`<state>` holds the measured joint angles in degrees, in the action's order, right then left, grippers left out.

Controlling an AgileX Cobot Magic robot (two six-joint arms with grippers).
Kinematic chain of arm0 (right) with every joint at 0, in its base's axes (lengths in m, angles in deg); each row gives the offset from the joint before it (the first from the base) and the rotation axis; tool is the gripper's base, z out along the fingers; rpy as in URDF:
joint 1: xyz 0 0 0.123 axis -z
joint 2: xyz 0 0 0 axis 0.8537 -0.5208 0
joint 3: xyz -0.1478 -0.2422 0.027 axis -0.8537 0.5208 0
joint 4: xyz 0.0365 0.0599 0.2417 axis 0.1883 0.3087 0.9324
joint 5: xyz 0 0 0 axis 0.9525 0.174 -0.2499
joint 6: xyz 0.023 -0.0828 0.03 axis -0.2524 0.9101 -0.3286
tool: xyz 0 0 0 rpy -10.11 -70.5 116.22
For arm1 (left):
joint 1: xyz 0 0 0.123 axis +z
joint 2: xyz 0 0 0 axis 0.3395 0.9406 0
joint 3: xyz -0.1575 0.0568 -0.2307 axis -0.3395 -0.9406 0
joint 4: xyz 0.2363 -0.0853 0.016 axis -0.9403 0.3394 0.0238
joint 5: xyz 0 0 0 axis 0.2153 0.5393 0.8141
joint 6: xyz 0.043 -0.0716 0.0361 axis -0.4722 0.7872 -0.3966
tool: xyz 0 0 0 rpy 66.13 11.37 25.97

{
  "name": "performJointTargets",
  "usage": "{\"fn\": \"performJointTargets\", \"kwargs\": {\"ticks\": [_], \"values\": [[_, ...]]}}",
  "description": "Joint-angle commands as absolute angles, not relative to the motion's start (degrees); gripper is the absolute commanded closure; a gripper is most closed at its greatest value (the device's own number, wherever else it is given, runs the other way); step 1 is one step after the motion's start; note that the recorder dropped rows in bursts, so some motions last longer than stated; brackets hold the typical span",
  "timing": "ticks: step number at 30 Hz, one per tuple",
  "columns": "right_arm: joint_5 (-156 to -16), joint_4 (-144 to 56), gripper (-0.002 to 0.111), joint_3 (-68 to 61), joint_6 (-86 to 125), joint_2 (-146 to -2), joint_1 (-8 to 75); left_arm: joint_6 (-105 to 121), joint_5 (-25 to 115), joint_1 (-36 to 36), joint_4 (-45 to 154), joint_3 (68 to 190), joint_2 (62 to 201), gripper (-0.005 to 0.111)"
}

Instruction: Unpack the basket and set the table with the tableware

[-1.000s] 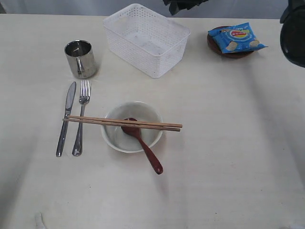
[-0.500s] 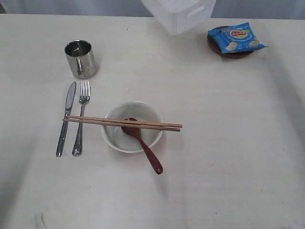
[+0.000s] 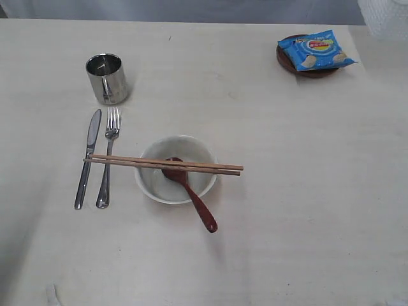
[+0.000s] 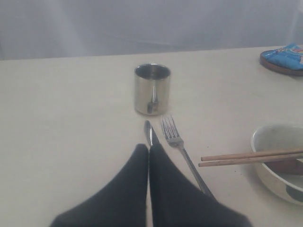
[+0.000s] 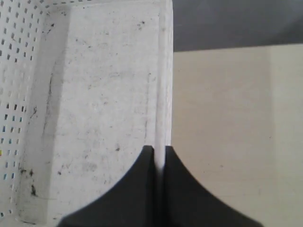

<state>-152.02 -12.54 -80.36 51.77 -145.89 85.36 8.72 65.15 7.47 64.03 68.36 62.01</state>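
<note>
The white perforated basket (image 3: 386, 15) shows as a blur at the far right corner of the table (image 3: 299, 191). My right gripper (image 5: 159, 151) is shut on the basket's (image 5: 94, 109) side wall; the basket is empty inside. Laid out on the table are the steel cup (image 3: 107, 78), knife (image 3: 87, 159), fork (image 3: 108, 159) and off-white bowl (image 3: 176, 169). The chopsticks (image 3: 162, 164) lie across the bowl and the dark red spoon (image 3: 191, 194) rests in it. My left gripper (image 4: 148, 147) is shut and empty, short of the knife (image 4: 150, 132) and the cup (image 4: 152, 89).
A small brown plate (image 3: 310, 69) at the back right carries a blue crisp packet (image 3: 313, 50). The left wrist view also shows the fork (image 4: 177, 142), the chopsticks (image 4: 251, 157) and the bowl's rim (image 4: 265, 137). Neither arm shows in the exterior view.
The basket has left its spot at the back middle of the table, lifted and carried to the far right corner. The laid tableware has not moved.
</note>
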Motion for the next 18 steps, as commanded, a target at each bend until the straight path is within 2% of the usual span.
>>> {"fn": "performJointTargets", "kwargs": {"ticks": [1, 18], "values": [[-151.7, -12.17, 0.109, -80.39, 53.72, -150.26, 85.47, 8.69, 65.05, 7.14, 63.97, 68.18, 61.82, 0.107], [-153.06, -15.98, 0.109, -80.39, 53.28, -154.63, 82.97, 8.69, 65.05, 7.14, 63.97, 68.18, 61.82, 0.107]]}}
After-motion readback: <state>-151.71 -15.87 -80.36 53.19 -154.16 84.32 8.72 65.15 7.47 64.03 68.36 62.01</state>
